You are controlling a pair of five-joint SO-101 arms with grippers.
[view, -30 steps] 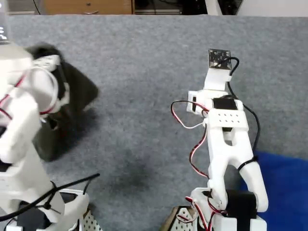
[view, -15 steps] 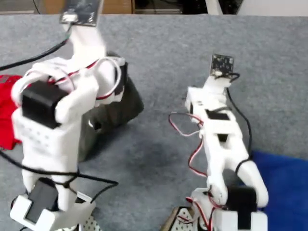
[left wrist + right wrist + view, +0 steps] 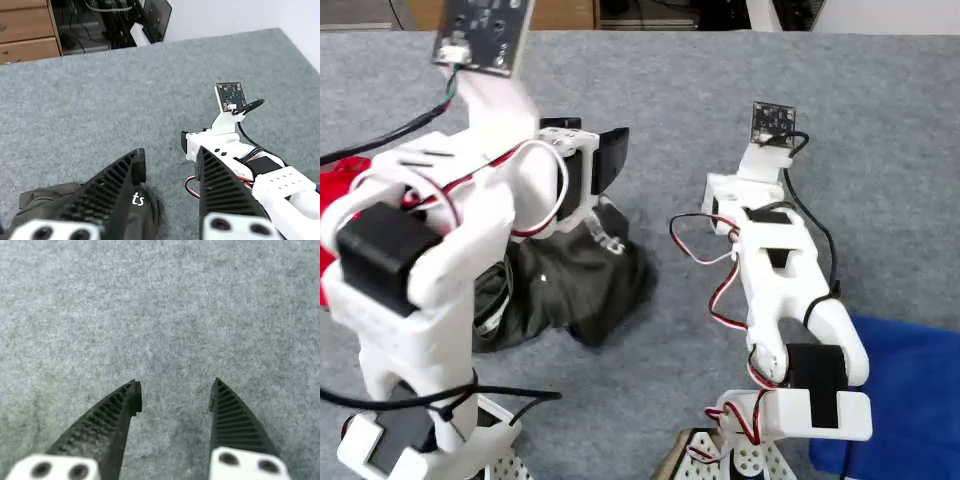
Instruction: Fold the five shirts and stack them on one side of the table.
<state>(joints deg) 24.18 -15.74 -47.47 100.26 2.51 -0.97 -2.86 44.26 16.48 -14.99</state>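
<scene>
High view: crumpled dark shirt [image 3: 575,285] heaped on the fuzzy grey table [image 3: 660,90] under our left gripper [image 3: 170,152], ribbed jaws spread wide; our right gripper [image 3: 175,390] gapes too, over felt.

Bright, even light from above, white shell of the left arm [image 3: 440,230] strongly lit, soft grey shadow on the desk [image 3: 880,120] beside the right arm [image 3: 780,270], darker shadow around the black shirt [image 3: 575,285], faint dim patch on the desk between the fingers of the right hand [image 3: 176,384]

wooden drawers [image 3: 26,44] — cables [image 3: 75,22] beside
</scene>
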